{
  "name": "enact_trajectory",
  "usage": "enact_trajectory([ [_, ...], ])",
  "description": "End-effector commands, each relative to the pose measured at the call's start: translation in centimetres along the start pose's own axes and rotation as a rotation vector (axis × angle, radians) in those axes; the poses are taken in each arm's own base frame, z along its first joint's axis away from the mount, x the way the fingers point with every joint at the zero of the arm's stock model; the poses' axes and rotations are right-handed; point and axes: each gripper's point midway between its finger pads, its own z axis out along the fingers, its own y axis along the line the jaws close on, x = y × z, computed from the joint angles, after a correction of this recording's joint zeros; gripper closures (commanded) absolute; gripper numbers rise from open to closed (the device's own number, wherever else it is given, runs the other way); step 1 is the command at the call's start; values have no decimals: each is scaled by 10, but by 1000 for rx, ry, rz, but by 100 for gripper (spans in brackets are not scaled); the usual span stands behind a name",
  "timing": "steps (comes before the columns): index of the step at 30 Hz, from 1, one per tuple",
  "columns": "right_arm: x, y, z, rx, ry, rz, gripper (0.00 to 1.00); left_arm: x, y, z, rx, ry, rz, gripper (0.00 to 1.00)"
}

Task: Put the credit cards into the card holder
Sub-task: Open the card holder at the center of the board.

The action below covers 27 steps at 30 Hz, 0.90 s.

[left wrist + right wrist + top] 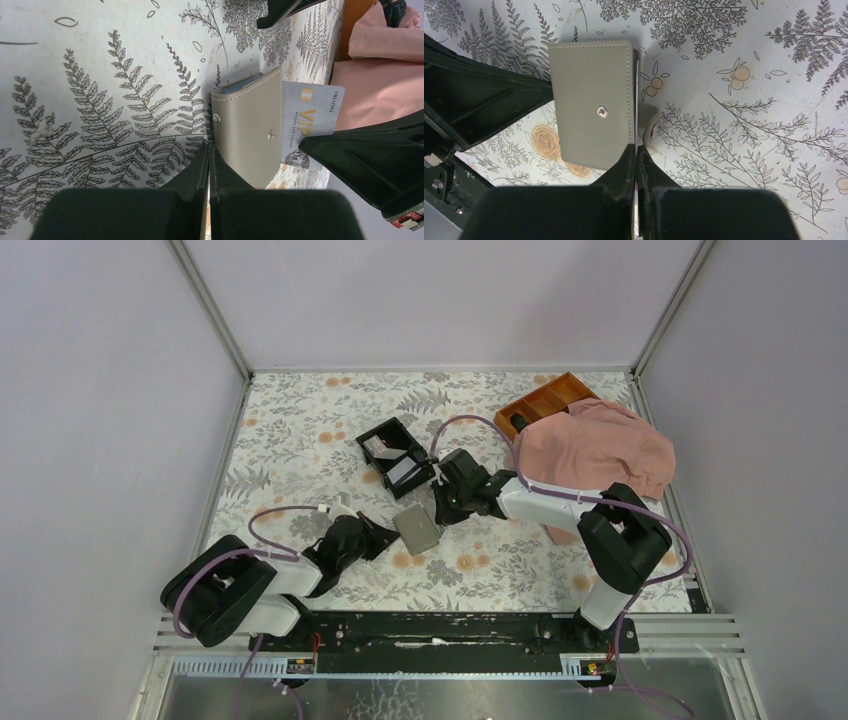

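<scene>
The grey-taupe card holder (417,529) lies closed on the floral cloth between my two grippers. A pale credit card (312,112) marked VIP sticks out of its far side. My right gripper (638,147) is shut on that card, whose thin white edge (638,90) runs along the card holder (591,100). My left gripper (210,149) is shut with nothing visible between its fingers. Its tips touch the near edge of the card holder (247,130). In the top view my left gripper (388,536) sits left of the holder and my right gripper (440,512) sits on its right.
A black two-compartment box (372,432) with pale cards inside stands behind the holder. At the back right an orange-brown divided tray (545,400) is partly covered by a pink cloth (595,445). White walls close in the table on three sides.
</scene>
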Motion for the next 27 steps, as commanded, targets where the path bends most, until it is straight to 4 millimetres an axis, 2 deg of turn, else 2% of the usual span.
enact_trajectory([
  [1,-8,9,-2,-68,-28,34,100,1,1,4,-14,-2,45,99],
  [12,0,1,-2,-100,-36,109,100,6,8,10,-39,19,60,99],
  [15,-8,6,-11,-125,-65,118,100,8,10,11,-44,25,60,99],
  [27,-10,6,-16,-131,-79,130,100,11,19,10,-72,30,69,99],
])
